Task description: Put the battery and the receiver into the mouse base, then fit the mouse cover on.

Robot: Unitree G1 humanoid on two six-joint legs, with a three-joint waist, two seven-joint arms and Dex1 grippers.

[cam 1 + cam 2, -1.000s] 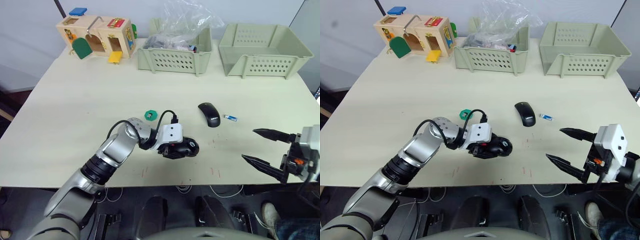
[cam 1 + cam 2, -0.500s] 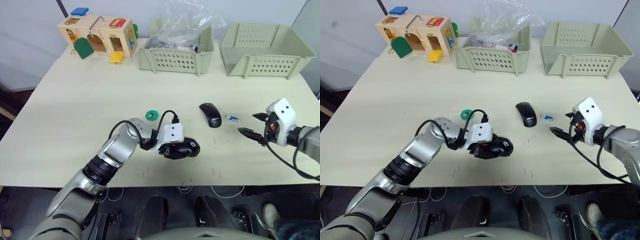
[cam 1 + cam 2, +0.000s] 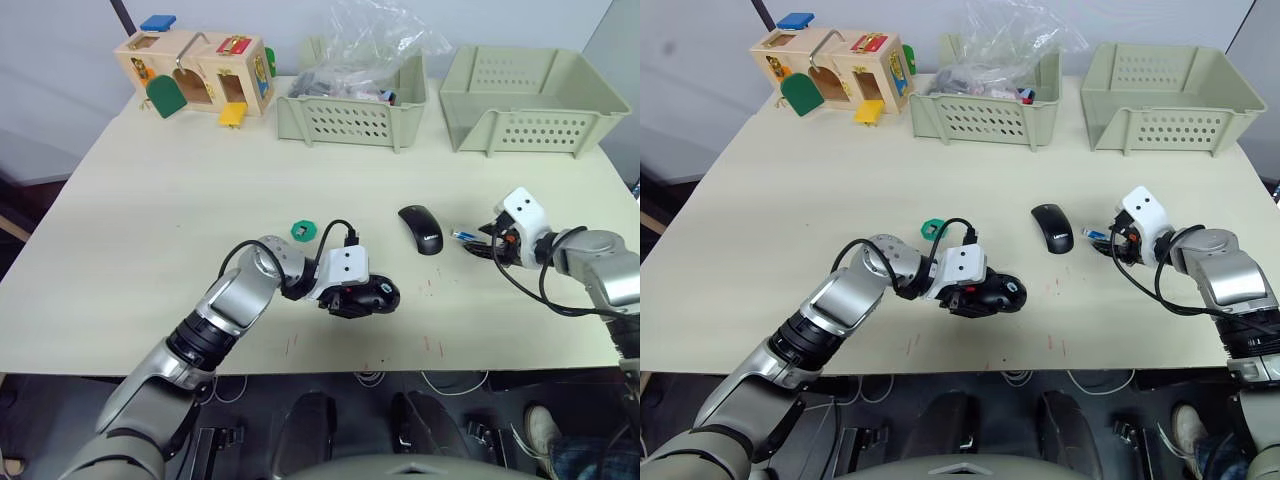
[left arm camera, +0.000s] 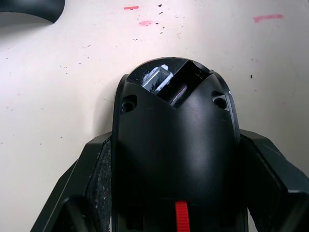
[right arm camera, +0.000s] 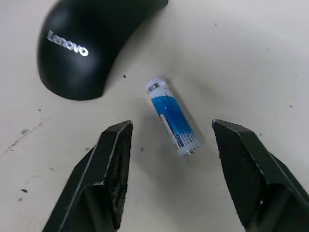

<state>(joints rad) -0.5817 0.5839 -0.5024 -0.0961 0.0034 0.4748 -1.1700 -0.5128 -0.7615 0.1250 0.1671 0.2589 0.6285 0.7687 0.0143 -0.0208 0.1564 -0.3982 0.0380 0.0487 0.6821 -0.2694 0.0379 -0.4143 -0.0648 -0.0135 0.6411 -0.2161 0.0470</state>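
My left gripper is shut on the black mouse base, one finger on each side, holding it on the table near the front middle. A red patch shows in its hollow top. A silvery part sits in its open slot; I cannot tell whether it is the receiver. The glossy mouse cover with white lettering lies right of centre. Just right of it lies the blue battery. My right gripper is open, with one finger on each side of the battery and neither touching it.
A small green ring lies just behind my left wrist. Along the back edge stand a wooden latch box, a pale green crate holding a plastic bag, and a second green crate.
My right arm has swung in from the table's front right edge to the battery, and its fingers now straddle it. The left gripper and the mouse base have not moved.
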